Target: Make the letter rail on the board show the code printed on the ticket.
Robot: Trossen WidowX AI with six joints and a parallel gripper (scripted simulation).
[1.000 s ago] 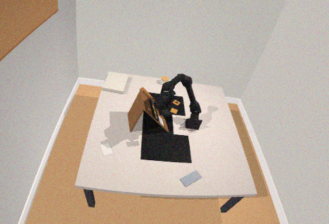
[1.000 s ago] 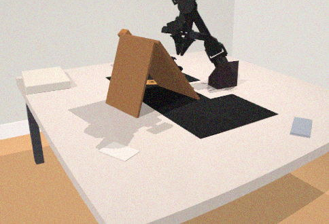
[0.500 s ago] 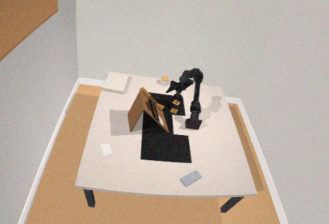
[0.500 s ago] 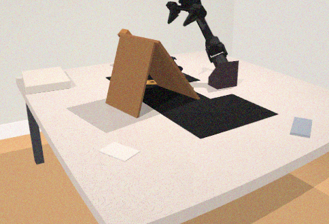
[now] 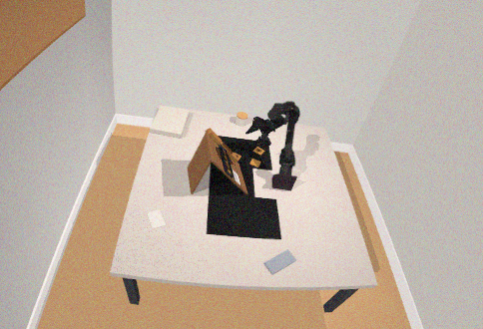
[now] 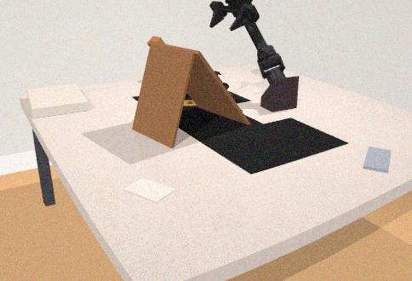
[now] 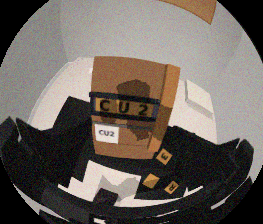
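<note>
From the top view, my pincer [image 5: 252, 128] [image 6: 221, 27] hangs over the far side of a pale counter [image 5: 185, 251] [image 6: 213, 215], beside the tented wooden board [image 5: 200, 166] [image 6: 163, 93] [image 7: 126, 80]. Three orange tiles lie on black matting [image 5: 244, 216] [image 6: 264, 142] between the board and my arm's base [image 5: 283, 182] [image 6: 281, 95]; their letters are too small to read here.

The exterior view shows the board's plain back, hiding the rail, and clearly shows my fingers spread wide with nothing between them, above the board's height.

The wrist view alone gives the lettering: the letter rail [image 7: 125, 117] on the sloping face holds tiles [image 7: 124, 107] reading C U 2, and the ticket [image 7: 106, 133] below it is printed CU2. Of the loose tiles, one [image 7: 164, 156] bears a mark like a 3 or a turned letter, one [image 7: 171, 187] an R, and one [image 7: 151, 180] shows no legible letter.

On the counter sit a cream block [image 5: 170, 122] [image 6: 59, 100] [image 7: 198, 97], an orange-topped round container [image 5: 241, 118], a white card [image 5: 156, 218] [image 6: 150, 190] and a blue-gray slab [image 5: 279, 261] [image 6: 377, 159]. Pale walls [image 5: 259, 32] [image 6: 106, 2] rise behind, over an orange-brown floor [image 5: 200, 308] [image 6: 38, 244].
</note>
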